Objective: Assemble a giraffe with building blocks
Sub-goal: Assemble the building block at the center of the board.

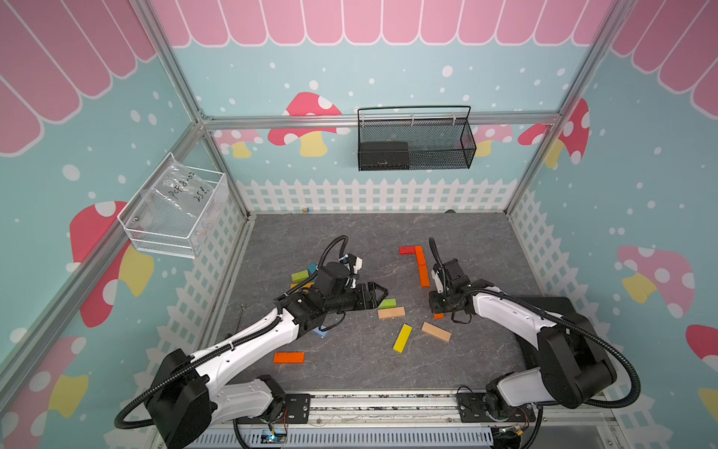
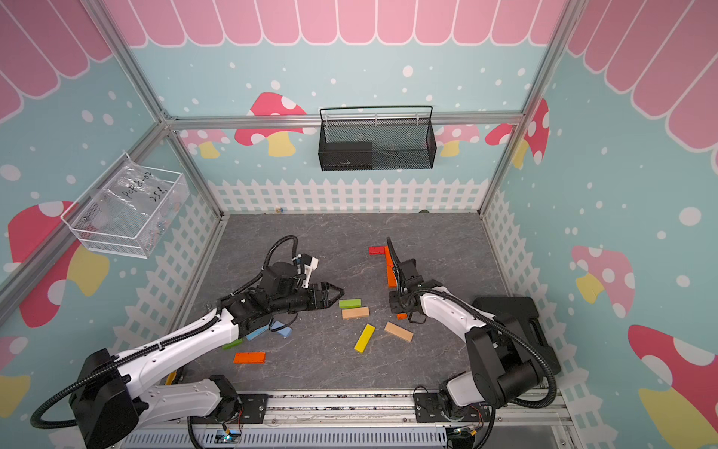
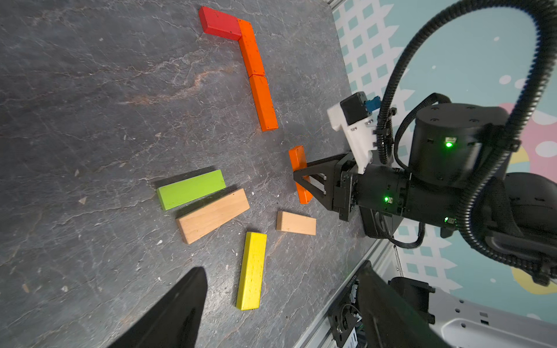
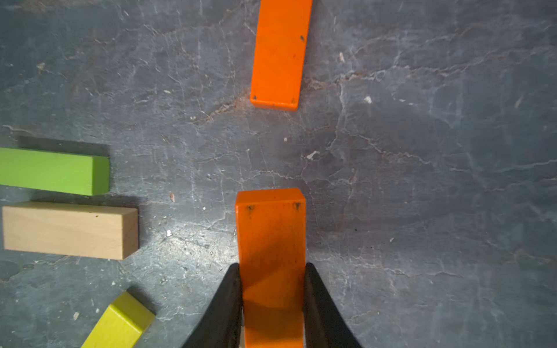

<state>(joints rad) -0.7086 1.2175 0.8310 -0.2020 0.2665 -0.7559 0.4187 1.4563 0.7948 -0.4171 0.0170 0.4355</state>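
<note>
Right tool grips one orange block low over the bench, centre-right in both top views, where its arm hides most of that block. Left tool stands wide at mid-frame, partly covering a green block. Blue blocks lie half-hidden under the left arm.

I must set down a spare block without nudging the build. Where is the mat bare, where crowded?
Bare: the far strip between the fence and the red block; the near patch between the lone orange block and the yellow block. Crowded: around the green block and tan blocks, by the held orange block.
</note>
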